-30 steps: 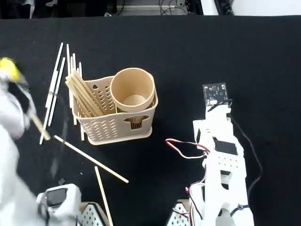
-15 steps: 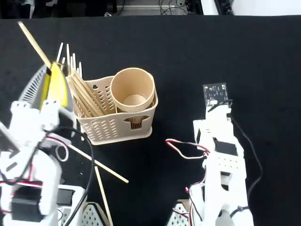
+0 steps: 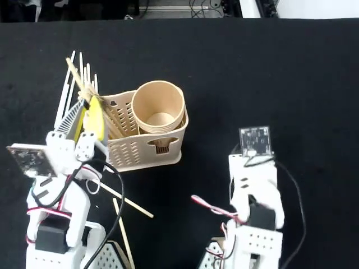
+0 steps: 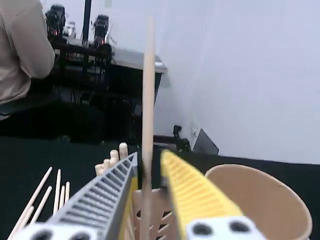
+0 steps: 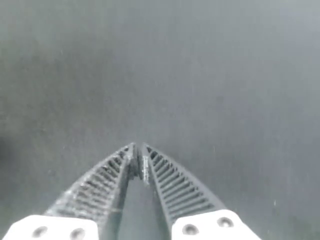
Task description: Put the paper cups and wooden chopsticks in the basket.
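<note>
Wooden chopstick, clamped in the yellow-and-grey left gripper, had swung in from the left to above the beige slotted plastic basket; release looked next. Right gripper closed, empty.

The right gripper is seen from behind — its two ribbed fingers are pressed tip to tip, and the dark desk is spread out beneath them.
</note>
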`<state>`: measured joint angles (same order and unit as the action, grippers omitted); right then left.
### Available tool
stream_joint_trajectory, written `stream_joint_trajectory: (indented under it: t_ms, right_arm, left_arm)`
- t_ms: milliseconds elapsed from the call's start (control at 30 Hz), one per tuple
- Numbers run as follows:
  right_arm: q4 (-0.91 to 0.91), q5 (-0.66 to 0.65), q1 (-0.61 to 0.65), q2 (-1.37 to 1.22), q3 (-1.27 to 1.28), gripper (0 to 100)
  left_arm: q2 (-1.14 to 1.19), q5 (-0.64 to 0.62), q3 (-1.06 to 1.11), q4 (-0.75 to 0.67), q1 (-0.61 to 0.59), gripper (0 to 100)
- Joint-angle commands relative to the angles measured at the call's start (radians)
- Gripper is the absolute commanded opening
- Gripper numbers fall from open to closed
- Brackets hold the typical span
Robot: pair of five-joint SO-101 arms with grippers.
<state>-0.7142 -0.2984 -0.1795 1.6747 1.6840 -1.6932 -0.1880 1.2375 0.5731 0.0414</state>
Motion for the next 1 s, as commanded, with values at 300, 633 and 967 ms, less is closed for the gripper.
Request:
stream_joint_trajectory:
  t_ms: [300,633,967]
  right_arm:
    - [-0.100,-0.051,0.069,0.162,0.002,1.5]
    - [-0.100,-0.051,0.069,0.162,0.002,1.5]
    - [-0.101,-0.051,0.066,0.162,0.002,1.5]
  left_arm:
    - [-0.002,-0.110,-0.223,0.284,-0.262,22]
    - [0.493,-0.098,-0.262,0.192,-0.616,21]
    - [1.361,0.227,-0.743,0.204,-0.487,21]
